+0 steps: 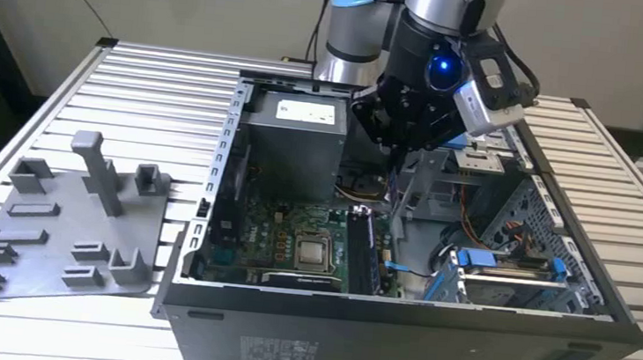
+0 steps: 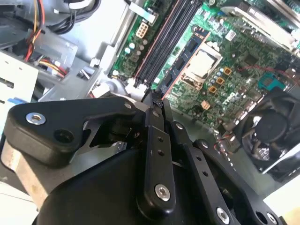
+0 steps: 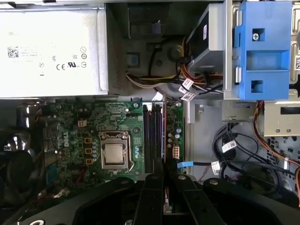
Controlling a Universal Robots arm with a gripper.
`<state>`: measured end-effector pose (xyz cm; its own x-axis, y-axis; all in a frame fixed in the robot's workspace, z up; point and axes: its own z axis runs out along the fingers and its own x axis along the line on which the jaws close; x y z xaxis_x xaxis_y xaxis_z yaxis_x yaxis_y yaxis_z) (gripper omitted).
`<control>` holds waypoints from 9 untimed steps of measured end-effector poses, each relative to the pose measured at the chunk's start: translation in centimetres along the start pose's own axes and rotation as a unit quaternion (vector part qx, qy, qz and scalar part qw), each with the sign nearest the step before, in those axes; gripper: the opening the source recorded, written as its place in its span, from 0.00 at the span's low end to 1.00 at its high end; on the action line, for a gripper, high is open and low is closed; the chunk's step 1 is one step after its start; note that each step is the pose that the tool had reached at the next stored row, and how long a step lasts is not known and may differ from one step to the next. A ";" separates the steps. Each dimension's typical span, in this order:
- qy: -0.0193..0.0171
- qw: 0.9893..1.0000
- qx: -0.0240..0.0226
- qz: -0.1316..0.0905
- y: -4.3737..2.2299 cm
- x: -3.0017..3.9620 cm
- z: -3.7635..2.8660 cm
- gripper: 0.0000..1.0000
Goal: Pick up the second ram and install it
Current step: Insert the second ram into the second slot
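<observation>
I have the open computer case (image 1: 402, 329) lying on a slatted metal table (image 1: 154, 84), a pale wall behind. My gripper (image 3: 164, 180) hangs inside the case, fingers pinched on the second ram (image 3: 164, 136), a thin edge-on strip reaching from the fingertips over the memory slots (image 3: 152, 136). Its lower end is hidden. Outside the case sits the grey tray (image 1: 62, 235).

Silver arm (image 1: 439, 1), blue joint ring, black screw-studded gripper (image 2: 157, 105), possibly blue indicator light
</observation>
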<state>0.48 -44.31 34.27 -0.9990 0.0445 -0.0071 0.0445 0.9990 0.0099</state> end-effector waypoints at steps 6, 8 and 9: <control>0.000 1.000 0.000 -0.004 -0.47 0.27 1.10 0.14; 0.000 1.000 0.000 -0.004 -0.50 0.38 1.45 0.14; 0.000 1.000 0.000 -0.004 -0.51 0.45 1.63 0.14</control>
<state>0.02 -44.78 32.63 -0.9993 0.0360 -0.0069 0.0359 0.9993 0.0105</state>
